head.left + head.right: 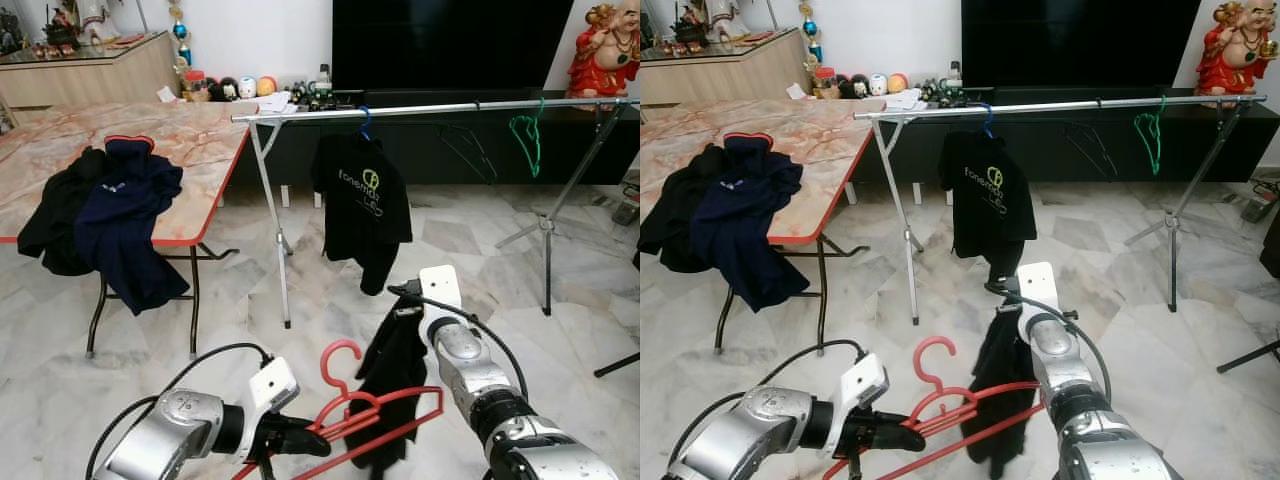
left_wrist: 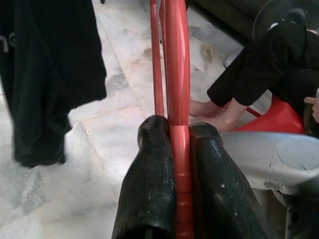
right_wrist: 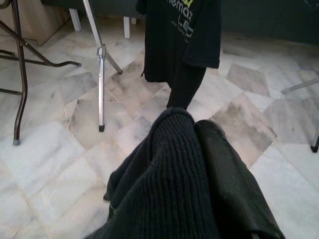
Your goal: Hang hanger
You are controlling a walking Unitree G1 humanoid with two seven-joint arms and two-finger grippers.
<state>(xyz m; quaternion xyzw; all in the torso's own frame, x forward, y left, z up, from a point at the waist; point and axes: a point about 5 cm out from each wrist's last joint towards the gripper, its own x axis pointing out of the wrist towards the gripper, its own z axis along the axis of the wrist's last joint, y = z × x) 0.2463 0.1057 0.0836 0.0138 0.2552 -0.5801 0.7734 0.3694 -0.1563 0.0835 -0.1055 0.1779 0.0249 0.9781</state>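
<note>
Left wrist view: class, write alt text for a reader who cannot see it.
The left tool is shut on a red hanger, whose bars run away over the marble floor. A black garment hangs at one side, and a seated person's black-trousered legs show opposite.

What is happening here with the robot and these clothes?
The robot stands before a silver metal clothes rail. Its left hand is shut on a red plastic hanger, and its right hand holds up a black knitted garment beside it. A black printed T-shirt already hangs on the rail.

Bright, even daylight; sharp focus.
</note>
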